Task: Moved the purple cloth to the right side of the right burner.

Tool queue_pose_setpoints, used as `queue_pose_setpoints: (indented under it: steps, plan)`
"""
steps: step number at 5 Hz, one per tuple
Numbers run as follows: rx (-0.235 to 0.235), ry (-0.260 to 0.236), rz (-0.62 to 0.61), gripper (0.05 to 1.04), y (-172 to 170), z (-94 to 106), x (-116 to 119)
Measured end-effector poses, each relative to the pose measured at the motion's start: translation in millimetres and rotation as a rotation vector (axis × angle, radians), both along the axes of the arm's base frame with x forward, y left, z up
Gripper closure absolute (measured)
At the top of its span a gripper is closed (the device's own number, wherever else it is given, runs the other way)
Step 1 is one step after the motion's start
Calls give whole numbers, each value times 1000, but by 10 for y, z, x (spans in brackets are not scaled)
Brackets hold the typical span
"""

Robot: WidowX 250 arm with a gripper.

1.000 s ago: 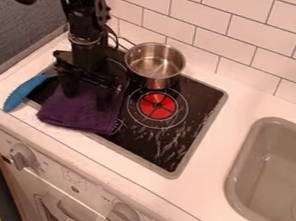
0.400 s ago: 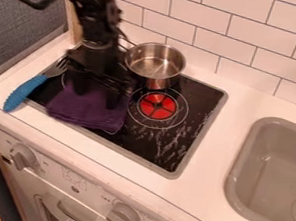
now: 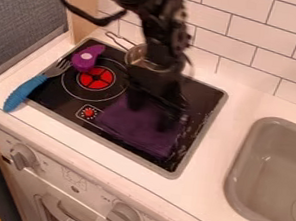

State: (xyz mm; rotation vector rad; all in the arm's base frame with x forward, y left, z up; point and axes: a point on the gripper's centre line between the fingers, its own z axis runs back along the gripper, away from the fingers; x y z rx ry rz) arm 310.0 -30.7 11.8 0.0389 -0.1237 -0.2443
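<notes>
Looks mid-transfer, purple cloth point(image 3: 129, 130) on hob point(image 3: 205, 93) at gripper's point(image 3: 152, 114) 6 o'clock, can't tell if clenched or released; next probably needs easing toward 3 o'clock, clearing the mostly hidden right burner.

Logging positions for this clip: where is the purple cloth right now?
In the camera view, the purple cloth lies on the front right part of the black stovetop, beneath the gripper, just right of the red control mark.

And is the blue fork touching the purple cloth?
Apart. The camera view shows bare black stovetop between the fork on the left and the cloth.
</notes>
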Motion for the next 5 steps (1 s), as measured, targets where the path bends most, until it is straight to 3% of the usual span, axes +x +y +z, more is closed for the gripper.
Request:
queue_pose_setpoints:
  steps: [1,2,4,5]
  plan:
    - [13,15,-77,85,-403,-2,29]
    - [9,30,-91,85,-546,6,19]
    - [36,40,5,85,-456,99,13]
    - [13,-36,63,85,-386,446,73]
